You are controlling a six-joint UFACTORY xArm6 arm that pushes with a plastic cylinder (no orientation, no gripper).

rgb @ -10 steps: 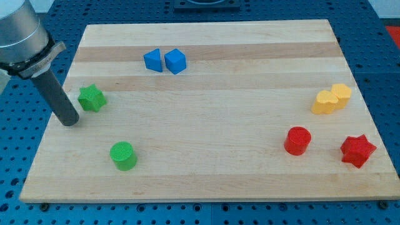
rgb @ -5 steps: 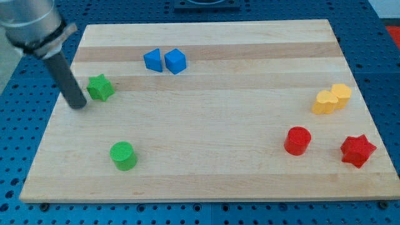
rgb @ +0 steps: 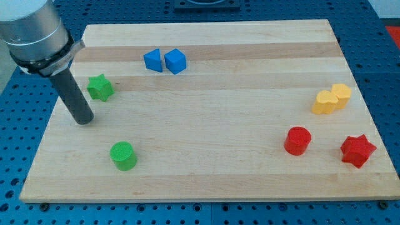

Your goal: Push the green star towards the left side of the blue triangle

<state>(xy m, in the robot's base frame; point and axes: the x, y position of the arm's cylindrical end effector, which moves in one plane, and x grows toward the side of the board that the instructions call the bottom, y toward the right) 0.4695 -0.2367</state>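
Wooden board [rgb: 206, 181] on a blue perforated table [rgb: 387, 94] carries eight blocks, all loose on the surface. Green star [rgb: 100, 87] sits near the board's left edge in the view, upper-left area; bare wood runs between it and the blue triangle [rgb: 152, 60], which lies up and to the view's right, touching or just beside the blue cube [rgb: 175, 61]. Green cylinder [rgb: 123, 155] is lower left, well apart from the star. On the view's right: two yellow blocks [rgb: 332, 99] pressed together near the right edge, shapes unclear; red cylinder [rgb: 297, 140] and red star [rgb: 357, 150] below them, the star close to the right edge. Middle of the board is open. Rod has no jaws, just a plain dark shaft; my tip [rgb: 82, 120] is down on the board, below and slightly left of the green star, near but with a gap showing, not touching any block. Tip sits between green star and green cylinder, closer to the star.
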